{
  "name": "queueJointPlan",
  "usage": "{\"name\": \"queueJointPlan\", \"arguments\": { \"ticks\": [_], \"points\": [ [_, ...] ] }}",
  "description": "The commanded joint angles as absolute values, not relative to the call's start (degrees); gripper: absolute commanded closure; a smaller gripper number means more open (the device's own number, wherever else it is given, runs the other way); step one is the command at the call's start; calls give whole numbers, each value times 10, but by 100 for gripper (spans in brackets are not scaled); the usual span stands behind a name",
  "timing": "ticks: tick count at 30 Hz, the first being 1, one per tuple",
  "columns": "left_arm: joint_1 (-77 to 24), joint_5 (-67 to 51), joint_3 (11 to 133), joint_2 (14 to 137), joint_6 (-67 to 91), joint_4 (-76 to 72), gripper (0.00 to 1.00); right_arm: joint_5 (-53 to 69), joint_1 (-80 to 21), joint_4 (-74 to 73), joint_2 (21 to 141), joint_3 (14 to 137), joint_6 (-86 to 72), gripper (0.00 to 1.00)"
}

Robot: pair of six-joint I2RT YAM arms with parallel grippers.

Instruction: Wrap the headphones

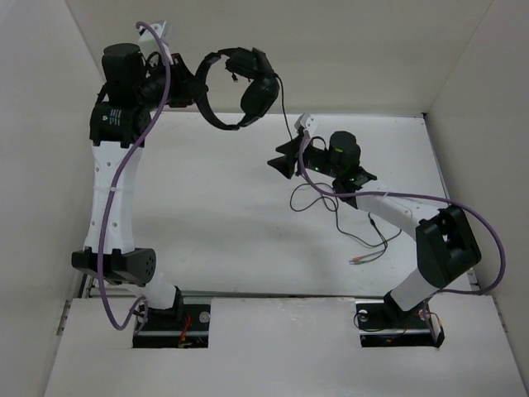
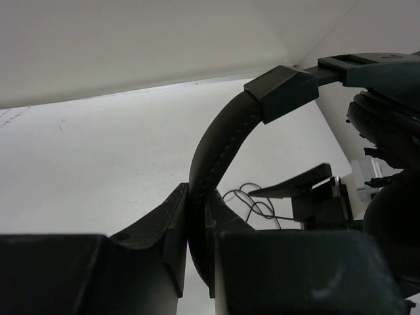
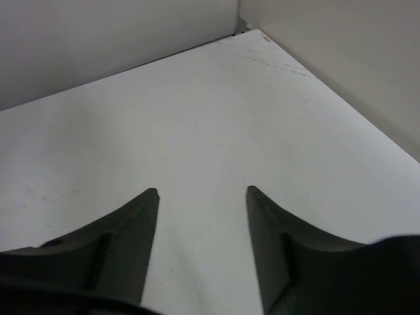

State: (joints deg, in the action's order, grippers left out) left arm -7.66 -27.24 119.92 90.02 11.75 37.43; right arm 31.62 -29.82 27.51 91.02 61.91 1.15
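Up at back left, left claw (image 2: pixel 197 223) clamped on headphones (image 1: pixel 252 91) headband, raised so cable (image 1: pixel 283 107) hangs free to table (image 1: pixel 215 215); right claw (image 3: pixel 202 191) spread wide, empty, beside cable, likely ready for winding.

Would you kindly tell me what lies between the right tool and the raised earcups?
In the top view, only the headphones' thin cable crosses that gap, hanging from the earcups toward the right tool; nothing else sits there.
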Motion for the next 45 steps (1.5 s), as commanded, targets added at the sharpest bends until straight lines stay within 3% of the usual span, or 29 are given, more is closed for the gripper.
{"name": "queueJointPlan", "arguments": {
  "ticks": [1, 3, 6, 9, 16, 19, 22, 27, 30, 38, 45],
  "points": [
    [-43, -315, 1235, 869, 182, 318, 100, 359, -314, 298, 910, 636, 5, 44],
    [-27, -330, 1237, 869, 205, 307, 100, 378, -317, 292, 910, 635, 4, 64],
    [-8, -343, 1238, 868, 232, 291, 100, 389, -321, 274, 904, 635, -8, 85],
    [7, -338, 1226, 867, 240, 280, 100, 387, -324, 253, 889, 636, -10, 94],
    [-1, -161, 1149, 849, 184, 269, 100, 294, -326, 58, 830, 707, 130, 100],
    [-14, -48, 1126, 853, 144, 268, 100, 187, -345, -57, 816, 750, 288, 100],
    [-48, 54, 1107, 866, 80, 263, 100, 29, -377, -161, 809, 779, 561, 100],
    [-107, 130, 1090, 886, -6, 247, 100, -109, -383, -189, 809, 805, 825, 100],
    [-149, 158, 1085, 905, -54, 251, 100, -144, -358, -118, 823, 872, 918, 100],
    [-276, 147, 1060, 932, -149, 279, 100, -118, -336, 28, 879, 1017, 981, 100],
    [-341, 35, 1013, 883, -161, 242, 100, -81, -317, 2, 898, 1009, 842, 100]
  ]
}}
